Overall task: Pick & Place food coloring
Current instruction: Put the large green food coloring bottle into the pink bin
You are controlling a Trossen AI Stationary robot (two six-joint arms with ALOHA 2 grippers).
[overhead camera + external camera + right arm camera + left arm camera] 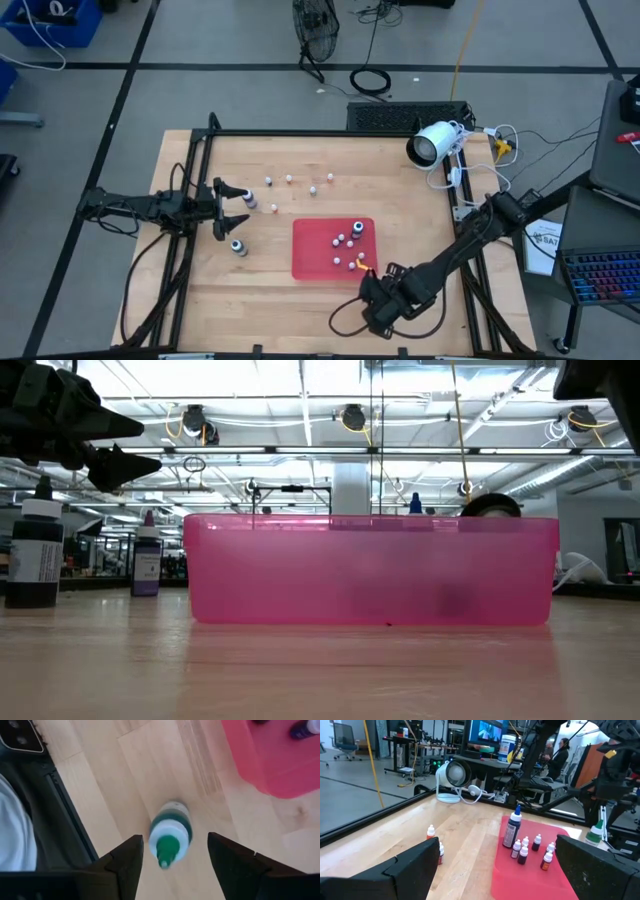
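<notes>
Overhead, the left gripper [240, 207] hung with fingers apart at the frame's left, loose food coloring [289, 179] above the red tray [312, 252]; the right gripper [372, 296] sat low, right of centre. At table height, two bottles [146, 561] stood left of the tray. From the right wrist, spread fingers [125, 857] flanked a green-capped bottle [169, 835], seen at centre; closing off-centre would probably topple it.

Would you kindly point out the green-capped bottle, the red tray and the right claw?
green-capped bottle [169, 836]: right wrist view, on its white shoulder.
red tray [312, 252]: high view, on its bare floor.
right claw [174, 851]: right wrist view, midway between fingertips.
</notes>
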